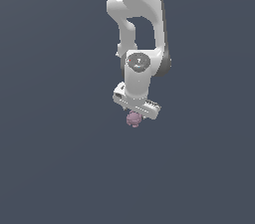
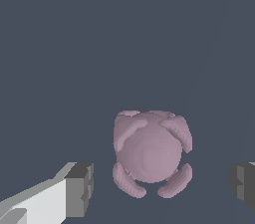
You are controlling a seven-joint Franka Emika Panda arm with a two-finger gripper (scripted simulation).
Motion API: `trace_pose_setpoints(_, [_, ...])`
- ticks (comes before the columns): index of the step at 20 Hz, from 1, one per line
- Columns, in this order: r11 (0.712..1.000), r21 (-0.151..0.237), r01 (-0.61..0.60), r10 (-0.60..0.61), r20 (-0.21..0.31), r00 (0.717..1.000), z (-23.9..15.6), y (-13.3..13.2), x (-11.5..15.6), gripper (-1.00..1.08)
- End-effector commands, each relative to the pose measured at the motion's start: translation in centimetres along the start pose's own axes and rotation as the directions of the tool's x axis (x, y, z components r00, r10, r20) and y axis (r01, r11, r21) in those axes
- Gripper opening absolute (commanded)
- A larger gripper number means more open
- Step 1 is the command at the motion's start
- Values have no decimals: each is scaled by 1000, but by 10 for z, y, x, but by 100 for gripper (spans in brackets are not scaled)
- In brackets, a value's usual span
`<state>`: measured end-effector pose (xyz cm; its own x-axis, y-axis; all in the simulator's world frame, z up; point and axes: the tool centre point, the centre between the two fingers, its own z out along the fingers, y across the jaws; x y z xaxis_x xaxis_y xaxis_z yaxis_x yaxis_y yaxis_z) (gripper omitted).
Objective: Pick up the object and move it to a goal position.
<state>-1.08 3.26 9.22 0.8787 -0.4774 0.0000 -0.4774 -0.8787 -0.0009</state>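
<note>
The object is a small dusty pink-mauve lumpy ball (image 1: 133, 118). In the exterior view it sits just under the white gripper (image 1: 135, 114), whose hand hides its top. In the wrist view the ball (image 2: 151, 153) lies between the two grey fingertips (image 2: 79, 188), with a gap on each side. The jaws stand wide apart and touch nothing. I cannot tell from these views whether the ball rests on the dark floor or how far below the fingers it is.
The white arm (image 1: 139, 24) comes down from the top of the exterior view. All around is a plain dark grey-blue surface (image 1: 50, 143). No other object shows.
</note>
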Motion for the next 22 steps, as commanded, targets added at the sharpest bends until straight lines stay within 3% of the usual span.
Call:
trace_pose_setpoints(1, [1000,-1,-13,13,0,1000,2,0,-1,100])
trace_pose_setpoints(21, [1000,-1,-16,16,0,1000,53,0,-2,100])
trace_pose_setpoints(22, [1000,-1,-16,16,0,1000,53,0,-2,-100])
